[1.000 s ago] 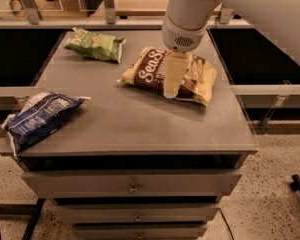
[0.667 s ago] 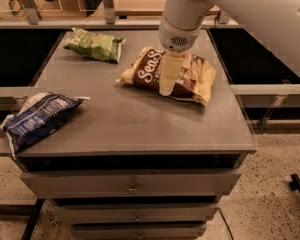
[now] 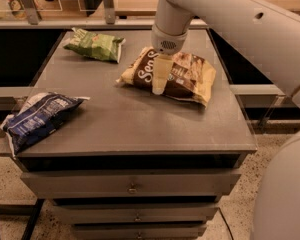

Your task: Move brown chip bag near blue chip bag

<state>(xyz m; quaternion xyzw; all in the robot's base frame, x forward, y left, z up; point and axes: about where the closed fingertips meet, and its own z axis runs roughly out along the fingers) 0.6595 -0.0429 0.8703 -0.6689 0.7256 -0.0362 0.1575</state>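
Note:
The brown chip bag (image 3: 187, 76) lies flat on the grey table top (image 3: 140, 119), right of centre toward the back. My gripper (image 3: 159, 81) comes down from the white arm (image 3: 225, 14) onto the bag's left-middle, over the white lettering, and hides part of it. The blue chip bag (image 3: 40, 120) lies at the table's front left corner, partly overhanging the left edge, far from the brown bag.
A smaller green bag (image 3: 96, 45) lies at the back left of the table. Drawers (image 3: 132, 188) sit under the front edge. Dark shelves flank the table on both sides, and a rail runs behind it.
My gripper has shifted slightly left over the brown bag. The three bags lie where they were.

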